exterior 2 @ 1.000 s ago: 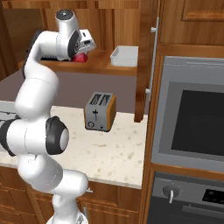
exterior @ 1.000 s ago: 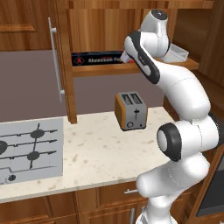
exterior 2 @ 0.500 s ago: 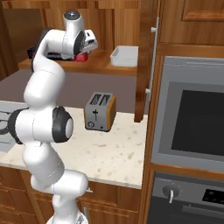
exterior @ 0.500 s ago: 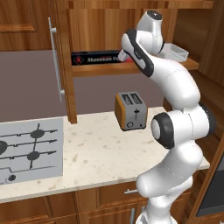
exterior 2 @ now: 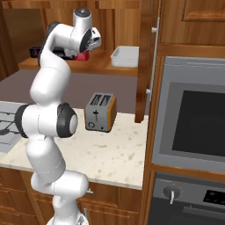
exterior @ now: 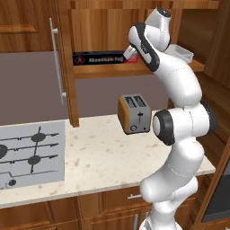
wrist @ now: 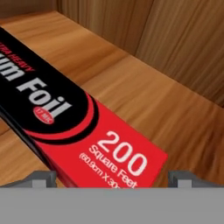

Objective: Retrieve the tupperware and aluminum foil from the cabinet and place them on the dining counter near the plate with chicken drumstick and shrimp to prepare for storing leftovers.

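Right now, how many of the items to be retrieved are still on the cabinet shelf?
2. The aluminum foil lies along the shelf's left part, with the open end effector at its red end; the tupperware sits at the right end.

We look along our claw (wrist: 111,178) at the aluminum foil (wrist: 74,131) lying flat on the cabinet (wrist: 144,100) shelf. Its red end sits between our two wide-spread fingertips (wrist: 41,178), just ahead of them, while the black length with white lettering runs away up and to the left. Wooden walls rise beyond the claw.
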Tool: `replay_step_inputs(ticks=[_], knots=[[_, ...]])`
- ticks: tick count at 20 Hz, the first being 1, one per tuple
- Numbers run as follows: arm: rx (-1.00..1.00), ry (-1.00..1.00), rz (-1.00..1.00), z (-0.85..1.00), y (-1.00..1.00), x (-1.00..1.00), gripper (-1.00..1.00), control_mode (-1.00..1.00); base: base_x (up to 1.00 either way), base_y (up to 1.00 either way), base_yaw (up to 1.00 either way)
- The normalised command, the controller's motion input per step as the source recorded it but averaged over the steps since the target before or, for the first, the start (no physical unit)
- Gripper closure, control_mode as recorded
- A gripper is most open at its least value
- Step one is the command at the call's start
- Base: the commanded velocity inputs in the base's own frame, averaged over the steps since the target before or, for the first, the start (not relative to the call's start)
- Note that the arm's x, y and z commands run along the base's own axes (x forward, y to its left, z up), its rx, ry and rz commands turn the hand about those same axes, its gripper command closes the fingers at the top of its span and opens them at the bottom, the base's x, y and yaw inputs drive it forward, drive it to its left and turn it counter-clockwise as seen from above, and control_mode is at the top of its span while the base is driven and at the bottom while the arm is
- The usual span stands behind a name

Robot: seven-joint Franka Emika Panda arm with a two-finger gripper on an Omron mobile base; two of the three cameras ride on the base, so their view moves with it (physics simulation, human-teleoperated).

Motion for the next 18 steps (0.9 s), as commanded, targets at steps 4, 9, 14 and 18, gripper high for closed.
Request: replay_step_inputs(ticks=[4, 9, 14, 18], knots=[[0.0, -0.01, 0.07, -0.19, 0.0, 0.11, -1.0, -1.0, 0.0, 0.0, 0.0], [0.02, -0.03, 0.05, -0.17, 0.0, 0.18, -1.0, -1.0, 0.0, 0.0, 0.0], [0.02, 0.0, 0.02, -0.02, 0.0, 0.4, -1.0, -1.0, 0.0, 0.0, 0.0], [0.03, 0.0, 0.01, -0.18, 0.03, 0.42, -1.0, -1.0, 0.0, 0.0, 0.0]])
